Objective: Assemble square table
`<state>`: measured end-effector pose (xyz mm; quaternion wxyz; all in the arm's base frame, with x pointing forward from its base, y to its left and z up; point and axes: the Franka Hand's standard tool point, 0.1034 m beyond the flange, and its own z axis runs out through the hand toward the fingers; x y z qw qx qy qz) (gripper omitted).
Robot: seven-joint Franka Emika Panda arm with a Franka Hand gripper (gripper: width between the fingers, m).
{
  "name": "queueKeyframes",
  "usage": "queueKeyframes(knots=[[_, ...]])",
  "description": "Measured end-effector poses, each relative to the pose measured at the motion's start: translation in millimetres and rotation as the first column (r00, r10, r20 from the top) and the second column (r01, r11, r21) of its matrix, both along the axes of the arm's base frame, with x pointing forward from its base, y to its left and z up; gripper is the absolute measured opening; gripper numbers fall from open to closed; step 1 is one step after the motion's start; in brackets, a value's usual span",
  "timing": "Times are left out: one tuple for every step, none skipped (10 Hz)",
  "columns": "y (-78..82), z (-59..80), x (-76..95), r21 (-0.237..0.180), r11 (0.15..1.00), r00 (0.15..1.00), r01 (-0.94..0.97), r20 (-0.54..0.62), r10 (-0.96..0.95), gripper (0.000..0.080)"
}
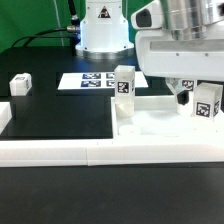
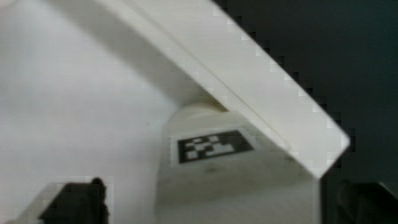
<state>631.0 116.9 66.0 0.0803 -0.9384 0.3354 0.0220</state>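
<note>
The tabletop is lying flat against the white rail, with one leg standing on it and another leg right by the gripper. In the wrist view the jaws are spread wide around a tagged leg, gripping nothing. These legs are looking light, stiff and slick, so I'd grab mid-height on the flat sides.

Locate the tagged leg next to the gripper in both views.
Exterior view: the leg stands upright on the tabletop, at the exterior view's right, beside the gripper.
Wrist view: probably the same leg, tag facing the camera.
Shared landmark: the gripper, open, with the leg between its fingertips.
</note>
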Motion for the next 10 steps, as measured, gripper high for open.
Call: queueKeyframes(knots=[[-1.6, -0.7, 2.2, 0.001, 0.999, 0.999, 0.037, 0.012, -0.037, 0.0649], [-1.8, -1.6, 1.1, 0.0, 0.998, 0.998, 0.059, 0.006, -0.059, 0.0535], [-2.0, -1.6, 1.1, -0.001, 0.998, 0.998, 0.063, 0.005, -0.063, 0.0535], [-2.1, -1.9, 0.7, -0.001, 0.993, 0.993, 0.115, -0.004, -0.115, 0.0347], [-3.5, -2.8, -0.2, -0.002, 0.976, 0.976, 0.216, -0.023, -0.216, 0.0292], [-3.7, -3.0, -0.4, -0.003, 0.969, 0.969, 0.247, -0.029, -0.247, 0.0292], [-3.9, -3.1, -0.5, -0.005, 0.944, 0.943, 0.33, -0.043, -0.33, 0.0292], [-4.1, -3.2, -0.5, -0.009, 0.903, 0.901, 0.429, -0.057, -0.429, 0.0292], [-3.5, -3.2, -1.5, -0.021, 0.806, 0.804, 0.591, -0.07, -0.591, 0.0292], [-2.1, -3.1, -2.0, -0.036, 0.711, 0.707, 0.702, -0.082, -0.702, 0.0292]])
